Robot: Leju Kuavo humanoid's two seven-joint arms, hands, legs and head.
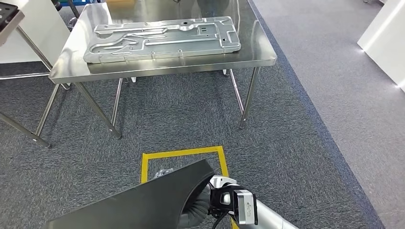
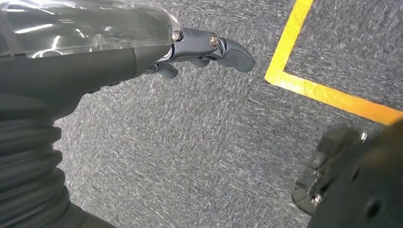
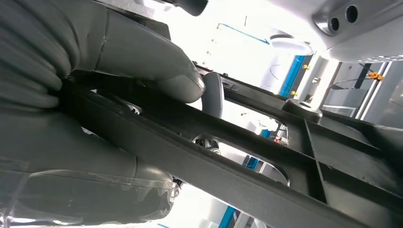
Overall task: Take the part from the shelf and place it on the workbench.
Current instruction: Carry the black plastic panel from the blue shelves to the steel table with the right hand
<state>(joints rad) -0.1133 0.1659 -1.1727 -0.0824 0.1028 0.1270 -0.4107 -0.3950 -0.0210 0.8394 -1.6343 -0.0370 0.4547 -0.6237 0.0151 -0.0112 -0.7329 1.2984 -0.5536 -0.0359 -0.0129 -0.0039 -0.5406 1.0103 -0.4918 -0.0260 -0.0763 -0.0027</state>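
We see a dark, flat ribbed part (image 1: 143, 202) short of the counter (image 1: 162, 67); right hand (image 3: 119, 76) clamps it, left hand (image 2: 190, 47) prob. empty, fingers loosely extended.

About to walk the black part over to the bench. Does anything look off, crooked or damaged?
Nothing stands out. The right hand grips the black part. The left hand hangs free over the carpet. A metal plate already lies flat on the bench, slightly angled to its edges.

Industrial workshop or test lab indicated: stainless steel tabletop (image 1: 162, 67) carrying a stamped metal panel (image 1: 162, 39), grey carpet floor (image 1: 296, 143) marked with yellow tape (image 1: 184, 153).
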